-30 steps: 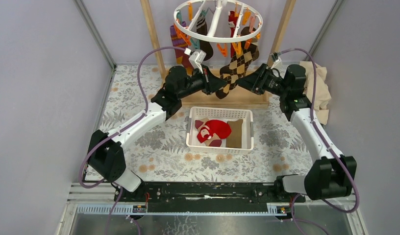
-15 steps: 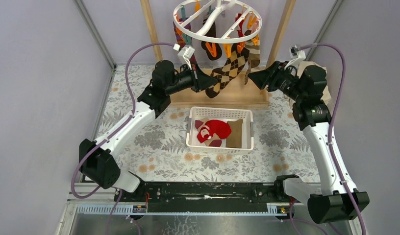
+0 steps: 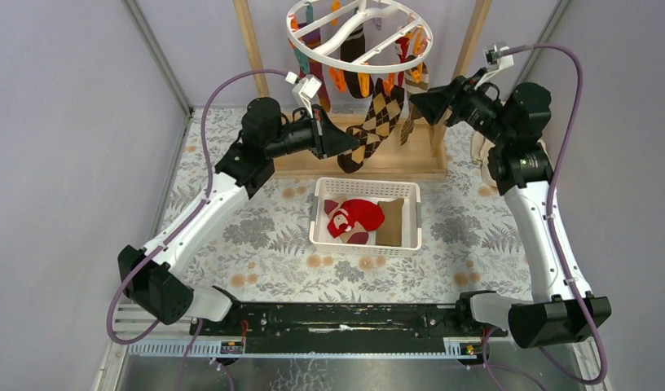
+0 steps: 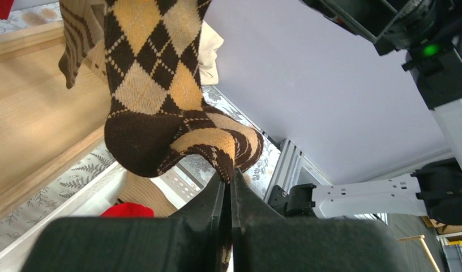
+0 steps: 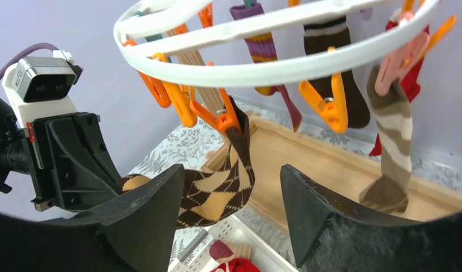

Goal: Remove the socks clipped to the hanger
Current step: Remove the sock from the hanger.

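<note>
The white ring hanger (image 3: 343,41) hangs at the top centre, with several socks on orange and pink clips. A brown argyle sock (image 3: 376,122) hangs from an orange clip (image 5: 220,116) and slants down to the left. My left gripper (image 3: 351,147) is shut on its toe; in the left wrist view the toe fold (image 4: 217,150) is pinched between my closed jaws (image 4: 230,181). My right gripper (image 3: 412,102) is open and empty, just right of the sock and below the ring (image 5: 274,71). Its open jaws (image 5: 231,167) frame the argyle sock (image 5: 223,192). A brown-striped sock (image 5: 390,147) hangs on a pink clip.
A white basket (image 3: 367,181) below the hanger holds a red sock (image 3: 358,216) and a tan sock (image 3: 390,221). The wooden rack's posts (image 3: 252,57) and base board (image 3: 394,169) stand behind it. Purple walls close in both sides.
My left gripper has drawn the argyle sock's toe to the left, so the sock slants. My right gripper has risen and moved back to the right. The hanger has turned and swung.
</note>
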You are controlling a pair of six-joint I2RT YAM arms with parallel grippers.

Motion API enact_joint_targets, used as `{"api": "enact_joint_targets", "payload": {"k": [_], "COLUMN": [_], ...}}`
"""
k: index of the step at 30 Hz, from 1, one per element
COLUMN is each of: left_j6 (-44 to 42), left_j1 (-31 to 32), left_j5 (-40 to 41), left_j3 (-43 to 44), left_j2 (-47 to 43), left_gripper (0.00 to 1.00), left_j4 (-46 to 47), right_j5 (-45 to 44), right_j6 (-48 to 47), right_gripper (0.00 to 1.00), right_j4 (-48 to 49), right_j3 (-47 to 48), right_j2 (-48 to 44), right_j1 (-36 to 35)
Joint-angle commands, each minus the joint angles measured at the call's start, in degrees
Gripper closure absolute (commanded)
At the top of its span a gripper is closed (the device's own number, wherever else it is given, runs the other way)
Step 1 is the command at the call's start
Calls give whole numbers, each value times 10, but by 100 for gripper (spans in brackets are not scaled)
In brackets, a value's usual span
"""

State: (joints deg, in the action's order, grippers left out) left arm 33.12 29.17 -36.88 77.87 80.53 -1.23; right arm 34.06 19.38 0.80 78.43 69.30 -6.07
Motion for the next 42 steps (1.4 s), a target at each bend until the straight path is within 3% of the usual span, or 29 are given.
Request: {"api": "enact_joint_targets", "payload": {"k": [1, 10, 34, 42], "left_j6": [6, 5, 7, 4], "left_j1": [-3, -3, -3, -3], "left_j5": [-28, -42, -59, -60], "left_j3": [30, 50, 75, 78], "left_j2": [-31, -43, -69, -72], "left_gripper": [93, 92, 90, 90], "left_j4": [-36, -68, -106, -112], "right_j5": [40, 15, 7, -3], "right_j6": [-24, -79, -71, -61], "right_gripper": [28, 27, 25, 29], "right_j4": [31, -34, -13, 13], "right_j3": [58, 127, 170, 177], "right_j2": [16, 57, 125, 140], "right_j1": [-6, -64, -102, -108]}}
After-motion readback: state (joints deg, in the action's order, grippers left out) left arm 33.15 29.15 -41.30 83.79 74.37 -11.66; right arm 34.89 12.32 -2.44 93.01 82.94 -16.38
